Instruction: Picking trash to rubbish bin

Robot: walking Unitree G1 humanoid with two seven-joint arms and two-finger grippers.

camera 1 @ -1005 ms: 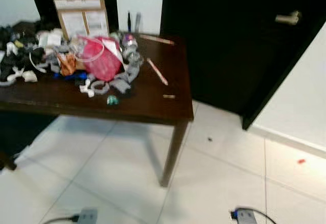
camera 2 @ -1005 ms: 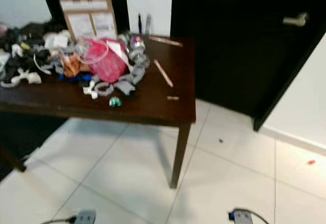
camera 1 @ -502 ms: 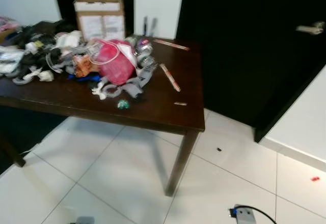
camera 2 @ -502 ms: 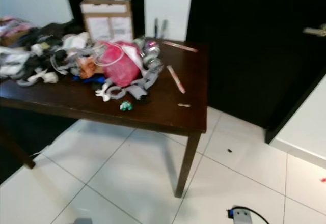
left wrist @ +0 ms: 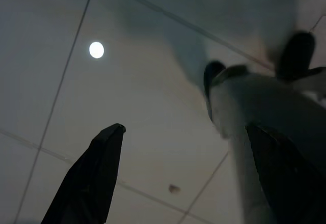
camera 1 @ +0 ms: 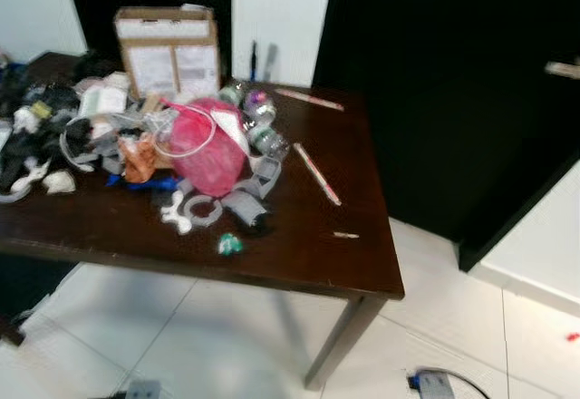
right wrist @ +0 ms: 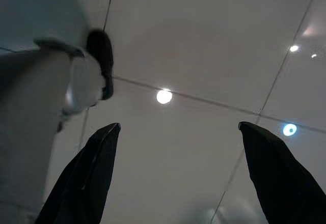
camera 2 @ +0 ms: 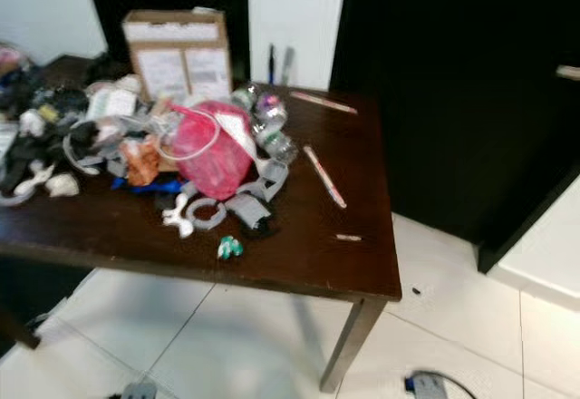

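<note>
You have a dark wooden table ahead, and the trash sits on it in a loose heap toward its left half. The centre of that heap is a pink bag with a white loop of cord across it. At the bag's 12 o'clock stands a cardboard box against the back edge. At its 9 o'clock lies an orange wrapper and, further out, a tangle of black and white bits (too blurred to name one by one). At its 1 o'clock you can make out a couple of small bottles, and at its 6 o'clock grey straps and a small green scrap near the front edge. A thin stick lies on the bare right part of the table at the bag's 3 o'clock, with a second one near the back edge.

Both arms hang low, well apart from the table. The left end effector points at the pale tiled floor with its two black fingers spread wide and nothing between them; the robot's own leg and foot show beside it. The right end effector is likewise wide open over the tiles, holding nothing.

The grey piece with a cable in view near the table leg is part of the robot's own arm.
</note>
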